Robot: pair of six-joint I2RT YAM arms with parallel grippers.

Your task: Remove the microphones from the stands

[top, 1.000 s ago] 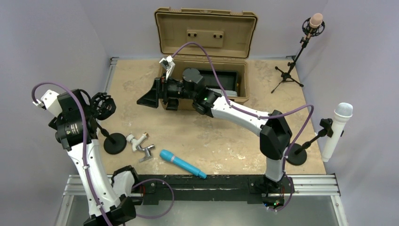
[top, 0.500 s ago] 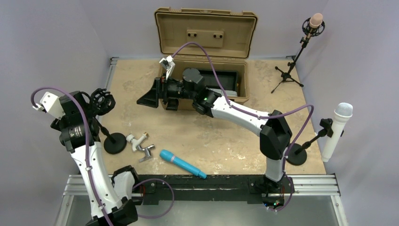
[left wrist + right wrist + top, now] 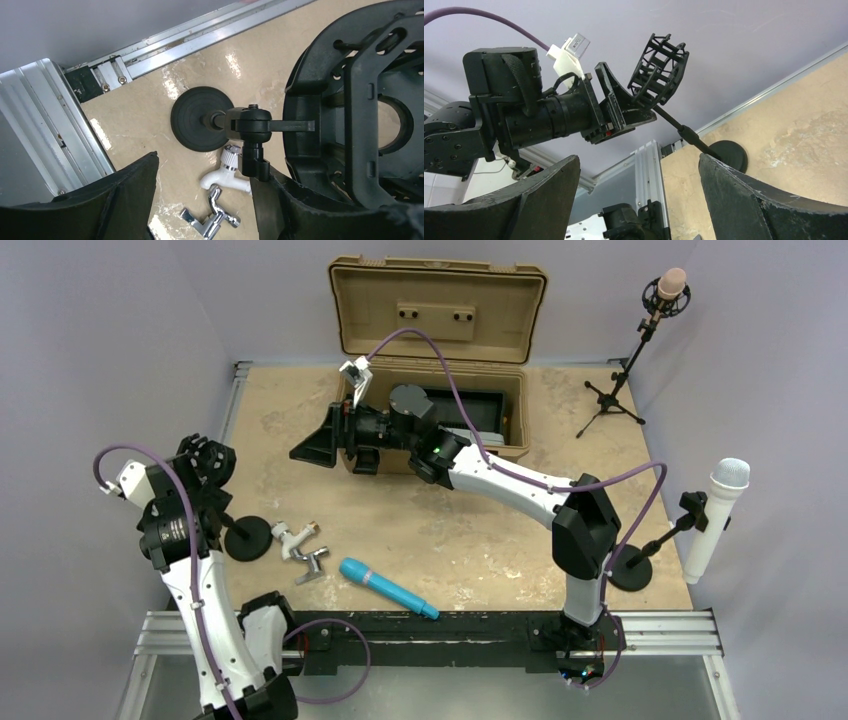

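The blue microphone (image 3: 388, 588) lies loose at 6 o'clock, its shock mount (image 3: 350, 100) at 9 o'clock empty beside the half-open, empty-handed left gripper (image 3: 205, 175), and the right gripper (image 3: 318, 445) gapes wide and empty, so the removal looks done.

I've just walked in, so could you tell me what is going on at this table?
The left gripper, jaws open, is at the empty black shock mount on its desk stand at the left of the table. A blue microphone lies loose near the front. The right gripper hovers open in front of the tan case, holding nothing.
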